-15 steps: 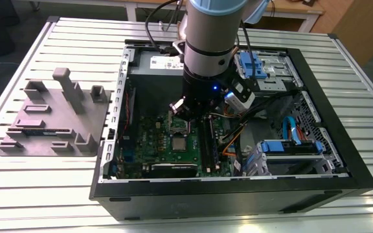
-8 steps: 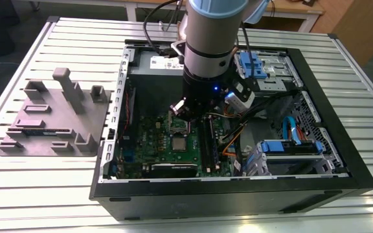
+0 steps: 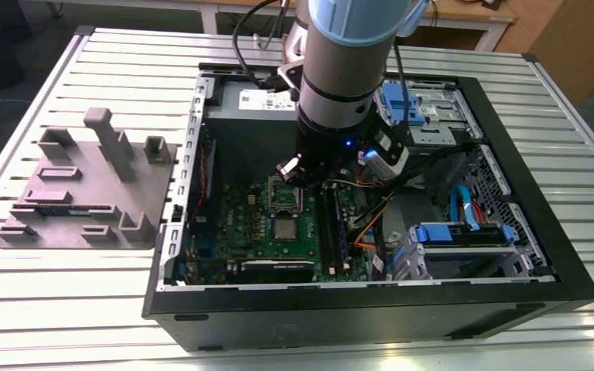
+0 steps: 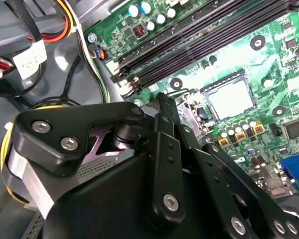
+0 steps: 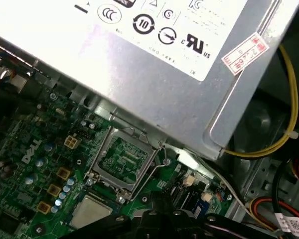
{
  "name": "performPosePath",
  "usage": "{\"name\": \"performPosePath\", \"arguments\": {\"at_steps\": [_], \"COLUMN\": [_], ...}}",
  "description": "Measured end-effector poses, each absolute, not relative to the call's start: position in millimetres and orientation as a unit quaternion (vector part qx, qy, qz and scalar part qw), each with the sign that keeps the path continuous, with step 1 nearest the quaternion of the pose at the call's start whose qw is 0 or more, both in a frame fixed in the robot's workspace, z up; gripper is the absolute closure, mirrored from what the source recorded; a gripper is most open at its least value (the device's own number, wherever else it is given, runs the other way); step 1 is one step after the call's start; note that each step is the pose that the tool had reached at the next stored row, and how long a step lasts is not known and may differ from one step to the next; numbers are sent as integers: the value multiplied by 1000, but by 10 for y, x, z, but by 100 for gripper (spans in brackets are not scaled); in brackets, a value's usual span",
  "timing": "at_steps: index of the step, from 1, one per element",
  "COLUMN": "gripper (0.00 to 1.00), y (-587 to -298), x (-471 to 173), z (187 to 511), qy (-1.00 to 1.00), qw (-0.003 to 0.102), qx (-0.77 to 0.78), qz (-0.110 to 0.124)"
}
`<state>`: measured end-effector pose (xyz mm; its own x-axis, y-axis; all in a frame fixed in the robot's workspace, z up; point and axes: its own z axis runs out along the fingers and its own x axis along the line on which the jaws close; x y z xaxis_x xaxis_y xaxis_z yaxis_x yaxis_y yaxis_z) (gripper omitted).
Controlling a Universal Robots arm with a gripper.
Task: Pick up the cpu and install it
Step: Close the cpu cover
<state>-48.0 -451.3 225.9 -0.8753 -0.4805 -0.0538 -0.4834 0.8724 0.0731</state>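
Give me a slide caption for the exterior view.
Robot arm reaching into an open computer case above the green circuit board.

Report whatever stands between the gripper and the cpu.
Nothing visible does. The cpu lies flat on the motherboard with its silvery top bare, beside the metal frame. The gripper hangs just above that part of the board, and no cable or other part crosses the gap in the first wrist view.

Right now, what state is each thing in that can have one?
computer case: lying flat, side open.
cpu: flat on the motherboard, apart from the gripper.
metal frame: beside the cpu, green showing through its centre.
gripper: low inside the case, over the motherboard.
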Motion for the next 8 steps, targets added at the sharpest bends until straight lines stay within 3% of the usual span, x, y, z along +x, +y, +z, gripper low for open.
{"name": "performPosePath", "arguments": {"at_steps": [2,8], "gripper": [90,90], "y": [-4514,-4513], "x": [-480,-480], "z": [2258,2231], "qy": [967,965], "qw": [17,27], "qx": [-249,-249], "qz": [44,80]}}
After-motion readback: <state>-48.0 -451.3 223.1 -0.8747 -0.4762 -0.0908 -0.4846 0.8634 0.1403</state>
